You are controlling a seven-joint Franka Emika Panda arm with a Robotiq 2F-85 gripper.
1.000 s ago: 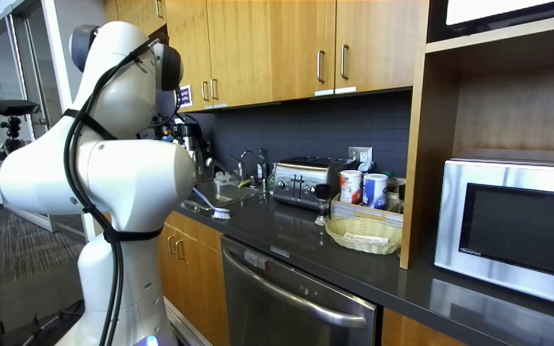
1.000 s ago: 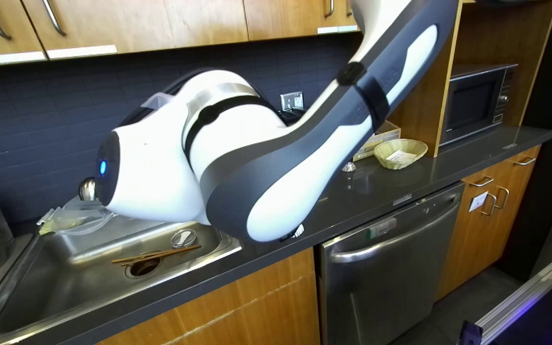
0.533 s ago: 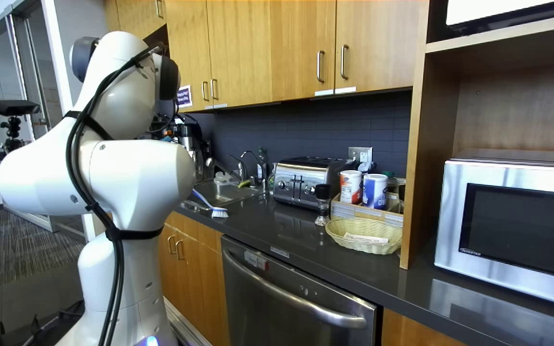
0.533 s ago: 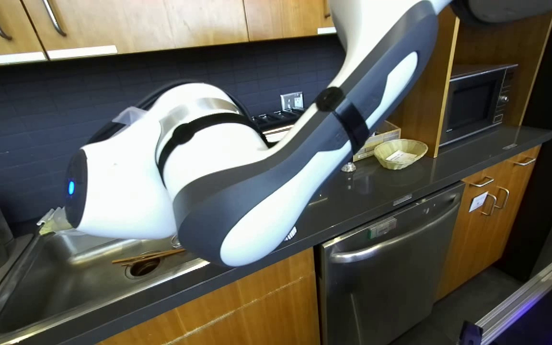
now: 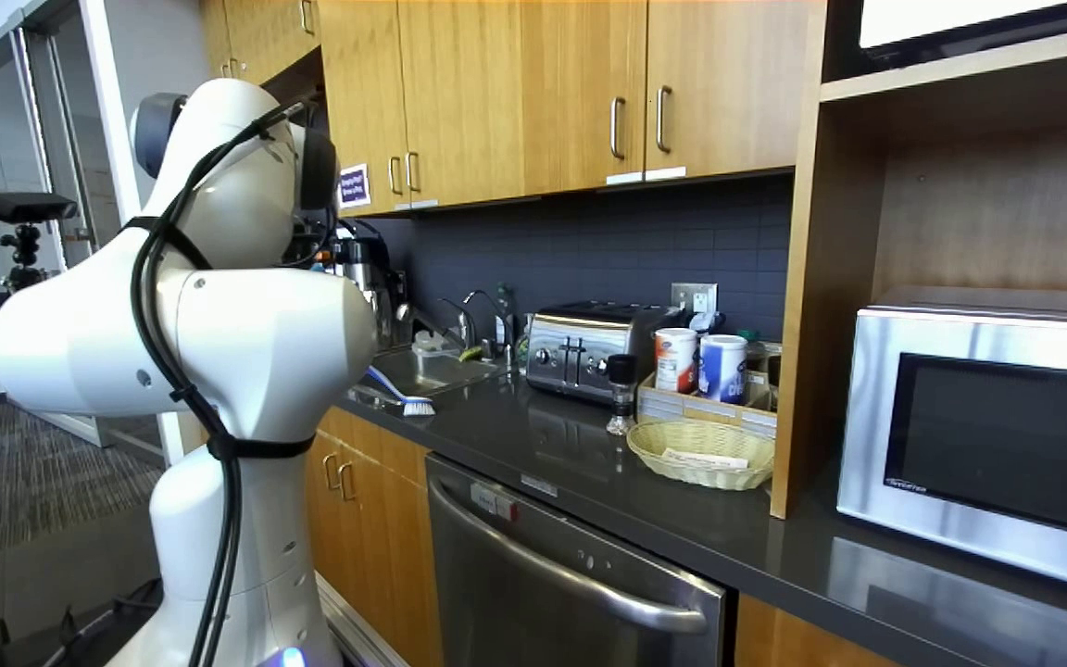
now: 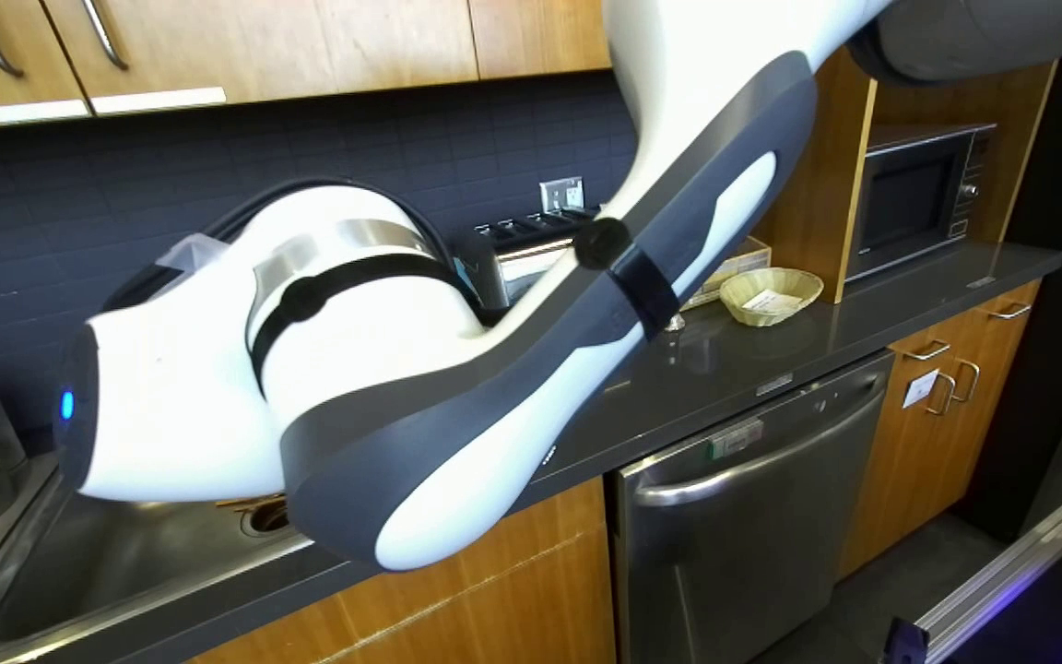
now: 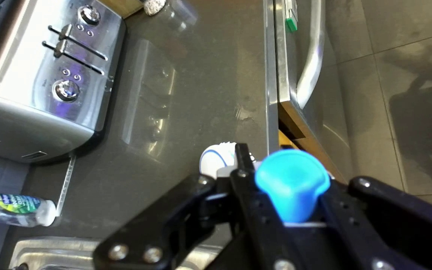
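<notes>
As my fingers are clamped on the brush over the counter, I judge this the carrying step, next requiring steady grip.

The white robot arm with rounded shells stands on an upright white base column; black cables, strapped in place, run along its outside. In an exterior view, the dark-grey-and-white forearm slopes down to the bulbous white wrist housing, with a lit blue indicator at its end. The black two-finger gripper is set in a clamped grip.
</notes>
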